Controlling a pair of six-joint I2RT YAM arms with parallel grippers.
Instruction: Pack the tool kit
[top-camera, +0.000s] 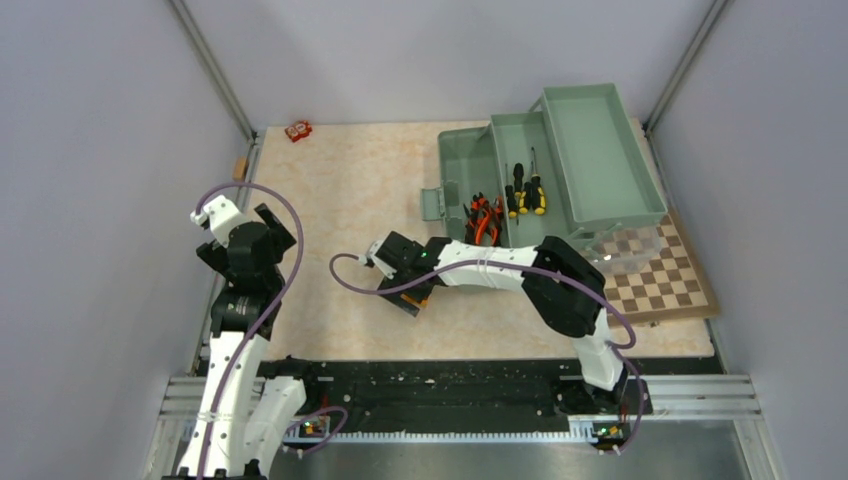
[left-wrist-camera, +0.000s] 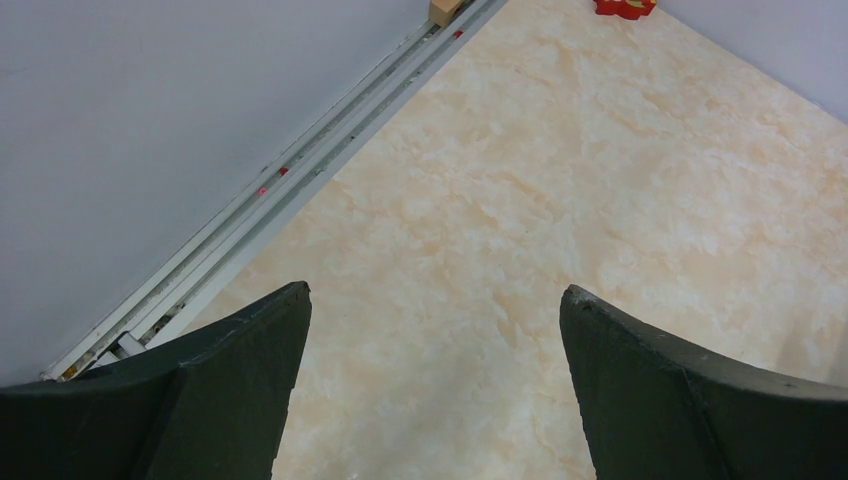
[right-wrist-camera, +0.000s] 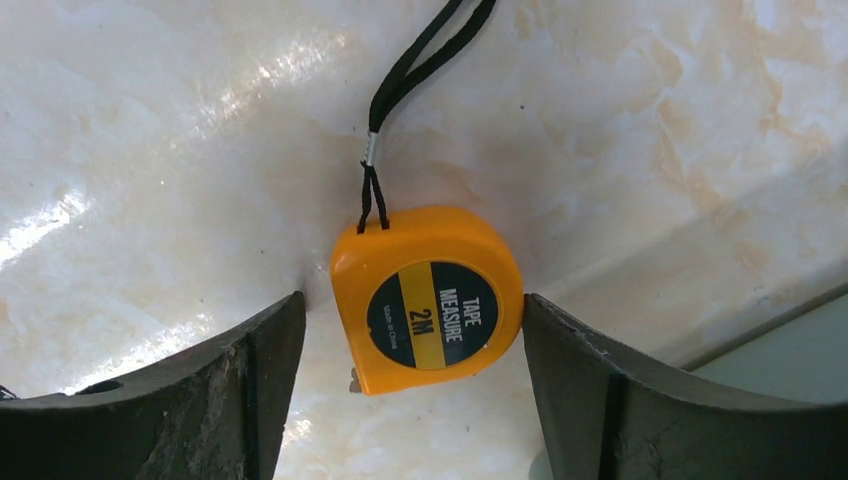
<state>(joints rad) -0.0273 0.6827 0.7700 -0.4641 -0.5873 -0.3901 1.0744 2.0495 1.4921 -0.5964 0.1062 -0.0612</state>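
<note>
The green toolbox is standing open at two o'clock on the table, with screwdrivers and pliers lying inside. The left gripper is hovering at nine o'clock, jaws wide. The right gripper is closing around the orange tape measure, which is lying flat at seven o'clock from the toolbox and reading "TAPE MEASURE 2M".

The tape measure is orange, the toolbox sage-green, the chessboard brown-and-cream checked.

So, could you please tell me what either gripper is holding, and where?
Nothing: the right gripper straddles the tape measure, unclamped; the left gripper is empty.
</note>
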